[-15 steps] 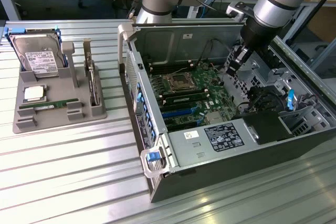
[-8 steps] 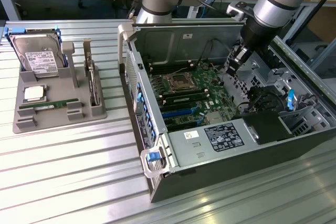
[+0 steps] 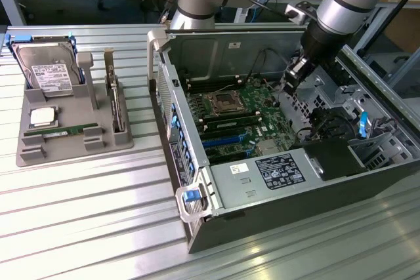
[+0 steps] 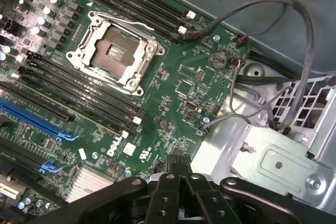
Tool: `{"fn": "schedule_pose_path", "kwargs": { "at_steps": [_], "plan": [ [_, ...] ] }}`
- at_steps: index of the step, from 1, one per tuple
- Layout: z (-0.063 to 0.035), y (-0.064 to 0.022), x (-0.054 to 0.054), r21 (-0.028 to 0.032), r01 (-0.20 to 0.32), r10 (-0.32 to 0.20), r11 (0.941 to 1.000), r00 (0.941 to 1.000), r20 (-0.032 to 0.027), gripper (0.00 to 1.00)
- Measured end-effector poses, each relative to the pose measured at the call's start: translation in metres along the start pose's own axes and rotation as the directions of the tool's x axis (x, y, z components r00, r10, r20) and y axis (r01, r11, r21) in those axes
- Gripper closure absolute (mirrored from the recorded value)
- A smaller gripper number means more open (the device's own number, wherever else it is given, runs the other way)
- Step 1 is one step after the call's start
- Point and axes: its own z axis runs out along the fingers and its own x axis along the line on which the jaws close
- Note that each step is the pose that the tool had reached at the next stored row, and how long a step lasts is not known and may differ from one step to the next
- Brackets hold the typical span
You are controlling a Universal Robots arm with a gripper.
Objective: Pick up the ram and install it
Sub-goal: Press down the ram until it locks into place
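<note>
The ram [image 3: 56, 132], a long thin green stick, lies flat in a slot at the front of the grey tray [image 3: 72, 149] on the exterior view's left. My gripper [image 3: 291, 82] hangs inside the open computer case [image 3: 275, 181], far from the tray, above the motherboard's [image 3: 239, 113] edge on the exterior view's right. In the wrist view the gripper [image 4: 178, 167] is shut with its fingertips pressed together and nothing between them. Below it lie the green motherboard [image 4: 178, 82], the open CPU socket [image 4: 115, 51] and rows of black memory slots [image 4: 79, 90].
The tray also holds a silver hard drive [image 3: 44, 70], a square CPU chip [image 3: 41, 117] and a thin board on edge [image 3: 115, 104]. Loose cables [image 4: 294, 51] loop over the case's metal bracket [image 4: 278, 161]. A power supply [image 3: 279, 170] sits at the case front.
</note>
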Motion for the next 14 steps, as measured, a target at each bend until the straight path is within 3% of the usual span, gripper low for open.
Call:
{"fn": "schedule_pose_path", "kwargs": {
  "at_steps": [5, 14],
  "plan": [
    [0.0, 0.0, 0.0, 0.0027, -0.079, 0.079, 0.9968, 0.9968, 0.0054, 0.9],
    [0.0, 0.0, 0.0, 0.0063, -0.208, 0.208, 0.9781, 0.978, 0.0146, 0.9]
  ]
}}
